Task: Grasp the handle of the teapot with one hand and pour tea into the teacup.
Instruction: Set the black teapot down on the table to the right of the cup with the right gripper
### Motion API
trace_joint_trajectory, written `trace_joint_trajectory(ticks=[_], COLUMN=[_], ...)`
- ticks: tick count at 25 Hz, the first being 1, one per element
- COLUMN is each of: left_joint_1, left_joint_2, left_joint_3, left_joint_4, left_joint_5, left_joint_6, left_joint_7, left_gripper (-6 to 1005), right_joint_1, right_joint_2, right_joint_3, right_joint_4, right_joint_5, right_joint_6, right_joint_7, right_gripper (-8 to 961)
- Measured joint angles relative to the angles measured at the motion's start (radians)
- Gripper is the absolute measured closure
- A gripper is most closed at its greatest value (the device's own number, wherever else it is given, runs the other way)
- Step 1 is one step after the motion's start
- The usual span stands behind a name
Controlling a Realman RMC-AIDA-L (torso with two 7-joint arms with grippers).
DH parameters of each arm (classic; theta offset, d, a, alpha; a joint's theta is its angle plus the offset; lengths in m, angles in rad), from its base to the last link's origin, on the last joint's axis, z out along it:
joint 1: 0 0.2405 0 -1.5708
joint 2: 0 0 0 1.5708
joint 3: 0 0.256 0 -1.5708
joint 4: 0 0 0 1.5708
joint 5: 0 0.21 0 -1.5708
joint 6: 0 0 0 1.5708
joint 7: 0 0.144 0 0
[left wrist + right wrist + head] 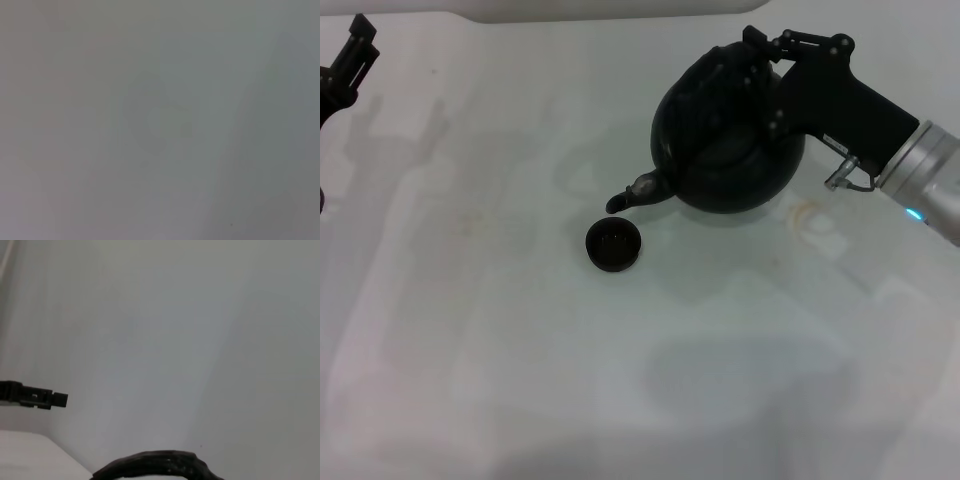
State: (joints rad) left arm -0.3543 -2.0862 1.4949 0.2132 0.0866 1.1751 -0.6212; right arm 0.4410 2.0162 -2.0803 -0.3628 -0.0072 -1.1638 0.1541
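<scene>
— Seeing the right gripper clamping its fingers around the handle, reaching in from the right side of the table.

— Also holding the teapot tilted, or resting level?

— Leaning toward the robot's left and slightly forward, spout pointing down and left. Hard telling whether lifting off the surface or touching it.

— Sitting where, the teacup?

— Standing upright on the table, just beside and below the spout tip, apart from it, mouth facing up.

— Showing anything in the right wrist view?

— Only catching a dark curved edge of the handle, plus the other arm's gripper farther off.

— Doing what, the left gripper?

— Parking at the far left edge, well apart from both. Fingers wide apart.
</scene>
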Motion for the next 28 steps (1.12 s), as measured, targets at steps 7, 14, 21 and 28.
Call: trace_joint_trajectory(ticks=[7,14,21,28], left_joint_1=[-0.001,-0.001,0.000,-0.002], left_joint_2=[0.000,0.000,0.000,0.000], left_joint_3=[0.000,0.004,0.004,-0.002], left_joint_4=[0.000,-0.004,-0.009,-0.025], left_joint_5=[-0.001,-0.001,-0.001,-0.002], left_joint_6=[0.000,0.000,0.000,0.000], left_joint_7=[0.000,-0.002,-0.016,-0.017], left_gripper=[109,108,109,108], right_joint_1=[0.001,0.001,0.000,-0.007], right_joint_2=[0.001,0.004,0.004,0.006], right_joint_3=[0.000,0.000,0.000,-0.009], right_joint_4=[-0.002,-0.008,-0.010,-0.012], right_joint_5=[0.003,0.001,0.000,-0.001], right_joint_6=[0.001,-0.001,-0.007,-0.031], right_joint_7=[-0.075,-0.152,-0.203,-0.276], right_gripper=[812,817,818,824])
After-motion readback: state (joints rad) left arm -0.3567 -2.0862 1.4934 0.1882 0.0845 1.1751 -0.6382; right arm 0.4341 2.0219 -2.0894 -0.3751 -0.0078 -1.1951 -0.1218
